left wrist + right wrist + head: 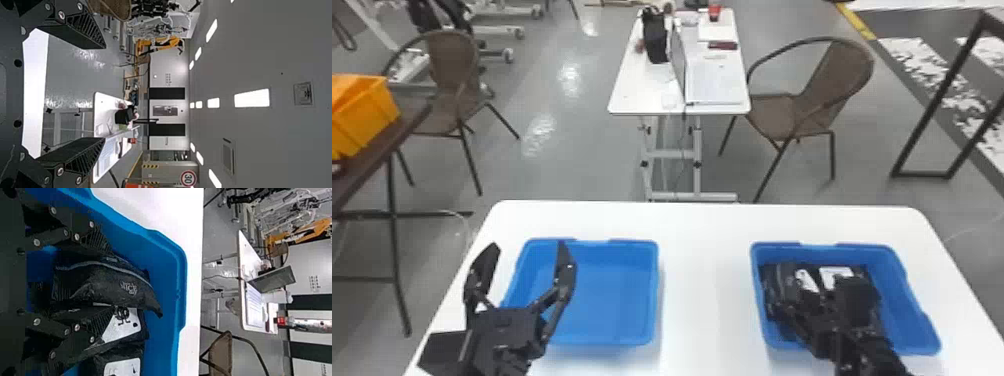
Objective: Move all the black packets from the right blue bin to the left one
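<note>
Got two blue bins [617, 295] on one bench [704, 280], at least three black packets [109, 284] in right one. See left gripper [529, 246] with jaws spread, right gripper [819, 325] closing around one packet.

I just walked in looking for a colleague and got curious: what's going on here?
A robot is busy moving black packets out of the right blue bin. Its right tool is down in there around one packet; whether it grips firmly, I cannot tell. More packets lie alongside. The left tool is open by the left blue bin.
</note>
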Robot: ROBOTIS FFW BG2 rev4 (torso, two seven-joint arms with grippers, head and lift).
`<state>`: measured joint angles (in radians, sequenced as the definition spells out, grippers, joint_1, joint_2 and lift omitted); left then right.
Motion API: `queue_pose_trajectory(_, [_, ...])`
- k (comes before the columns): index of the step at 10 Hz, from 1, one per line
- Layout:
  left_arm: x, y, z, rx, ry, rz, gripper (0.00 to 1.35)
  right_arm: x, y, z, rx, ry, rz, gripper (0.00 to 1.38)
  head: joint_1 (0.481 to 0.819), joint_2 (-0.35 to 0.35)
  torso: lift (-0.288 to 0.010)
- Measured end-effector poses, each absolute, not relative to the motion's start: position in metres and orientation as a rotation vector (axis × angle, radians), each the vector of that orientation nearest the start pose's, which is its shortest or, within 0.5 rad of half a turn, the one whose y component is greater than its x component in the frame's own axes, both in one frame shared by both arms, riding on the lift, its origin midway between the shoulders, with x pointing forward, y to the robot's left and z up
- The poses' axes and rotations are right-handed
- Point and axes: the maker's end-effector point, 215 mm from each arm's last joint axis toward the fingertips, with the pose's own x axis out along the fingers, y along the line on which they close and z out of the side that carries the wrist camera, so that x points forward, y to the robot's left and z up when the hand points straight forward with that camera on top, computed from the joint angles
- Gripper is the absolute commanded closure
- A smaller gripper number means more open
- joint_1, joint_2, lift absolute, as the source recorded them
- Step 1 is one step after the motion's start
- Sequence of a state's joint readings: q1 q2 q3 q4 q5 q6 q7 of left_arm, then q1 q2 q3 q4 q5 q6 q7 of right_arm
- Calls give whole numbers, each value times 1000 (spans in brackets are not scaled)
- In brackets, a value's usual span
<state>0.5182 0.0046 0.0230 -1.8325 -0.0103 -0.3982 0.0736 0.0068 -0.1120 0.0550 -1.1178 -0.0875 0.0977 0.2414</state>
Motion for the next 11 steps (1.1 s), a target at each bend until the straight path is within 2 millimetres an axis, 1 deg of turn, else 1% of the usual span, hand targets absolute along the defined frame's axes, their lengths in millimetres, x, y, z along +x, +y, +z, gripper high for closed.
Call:
queue_pose_trajectory(1, [421,255,-341,21,-146,87,205,497,-216,-607,31,564,214,1288,695,49,0])
queue_pose_trajectory(3, [420,255,-341,21,-150,87,205,494,-217,-597,41,534,186,1282,695,46,0])
queue_pose_trajectory(5, [420,256,-341,21,-151,89,205,493,-218,-582,64,494,173,1283,695,47,0])
queue_pose_trajectory(7, [422,258,-339,8,-154,93,205,486,-228,-561,124,451,162,1282,695,37,0])
queue_pose_trajectory(8, [423,258,-339,8,-154,95,205,487,-220,-542,194,423,229,1282,695,41,0])
queue_pose_trajectory(9, [424,259,-337,8,-159,95,203,491,-199,-518,281,404,379,1283,695,71,0])
queue_pose_trajectory(10, [426,258,-335,12,-163,93,203,496,-180,-497,348,398,513,1282,695,82,0])
queue_pose_trajectory(11, [429,257,-332,21,-169,90,205,500,-162,-481,397,395,614,1283,695,106,0])
